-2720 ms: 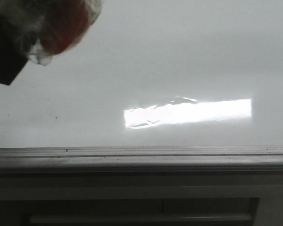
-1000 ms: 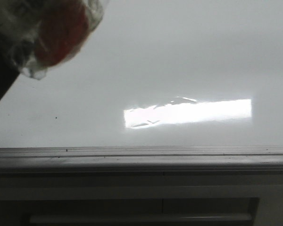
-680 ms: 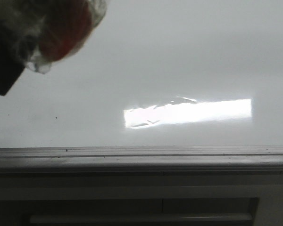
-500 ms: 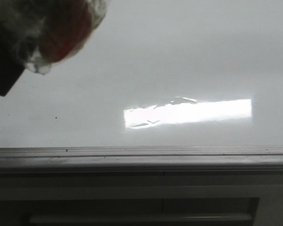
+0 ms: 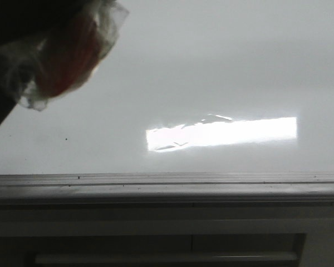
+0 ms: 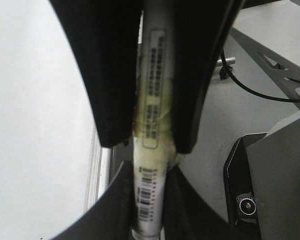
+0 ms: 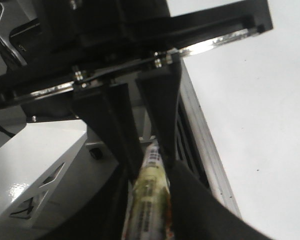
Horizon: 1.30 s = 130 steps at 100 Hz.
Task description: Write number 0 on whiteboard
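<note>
The whiteboard (image 5: 211, 67) fills the front view, with its grey ridged rail (image 5: 167, 186) along the near edge. No number 0 or other marker line shows on it. A blurred marker, red-ended and wrapped in clear tape (image 5: 67, 53), hangs at the top left, held by a dark gripper. In the left wrist view my left gripper (image 6: 149, 172) is shut on the white barcoded marker (image 6: 152, 100). A second pair of black fingers (image 6: 110, 75) clamps the marker farther along. In the right wrist view my right gripper (image 7: 150, 175) is shut on the taped marker (image 7: 150, 200).
A bright rectangular glare patch (image 5: 222, 132) lies on the board's middle right. A cabinet front (image 5: 167, 245) sits below the rail. A black cable (image 6: 255, 90) and a black device (image 6: 250, 200) lie beside the board. A white housing (image 7: 35, 175) stands off the board's edge.
In the front view the taped marker and the dark gripper have shifted down and slightly left. More dark mass now covers the top left corner. The board is unchanged.
</note>
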Tool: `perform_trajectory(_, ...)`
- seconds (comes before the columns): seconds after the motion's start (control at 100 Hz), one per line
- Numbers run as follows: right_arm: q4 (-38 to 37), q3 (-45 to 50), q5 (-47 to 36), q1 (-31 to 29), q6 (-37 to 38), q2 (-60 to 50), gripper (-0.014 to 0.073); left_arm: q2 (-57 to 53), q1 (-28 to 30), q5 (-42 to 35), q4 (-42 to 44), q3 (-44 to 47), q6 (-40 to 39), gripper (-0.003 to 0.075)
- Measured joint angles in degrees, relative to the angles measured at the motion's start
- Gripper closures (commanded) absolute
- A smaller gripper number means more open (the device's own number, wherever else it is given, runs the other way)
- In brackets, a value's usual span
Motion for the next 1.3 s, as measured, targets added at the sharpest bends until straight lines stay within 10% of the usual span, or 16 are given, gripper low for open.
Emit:
perform_trajectory(0.16, -2.7, 0.0, 0.5, 0.0, 0.0, 0.0, 0.0176, 0.0, 0.0, -0.9, 0.2, 0.0, 0.0, 0.074)
perform_trajectory(0.41, -3.3, 0.0, -0.3, 0.0, 0.0, 0.0, 0.0175, 0.0, 0.0, -1.7, 0.7, 0.0, 0.0, 0.074)
perform_trajectory(0.76, -4.0, 0.0, 0.2, 0.0, 0.0, 0.0, 0.0484, 0.0, 0.0, -1.3, 0.7, 0.0, 0.0, 0.074)
perform_trajectory(1.3, -4.1, 0.0, -0.1, -0.2, 0.0, 0.0, 0.0636, 0.0, 0.0, -0.7, 0.1, 0.0, -0.8, 0.074)
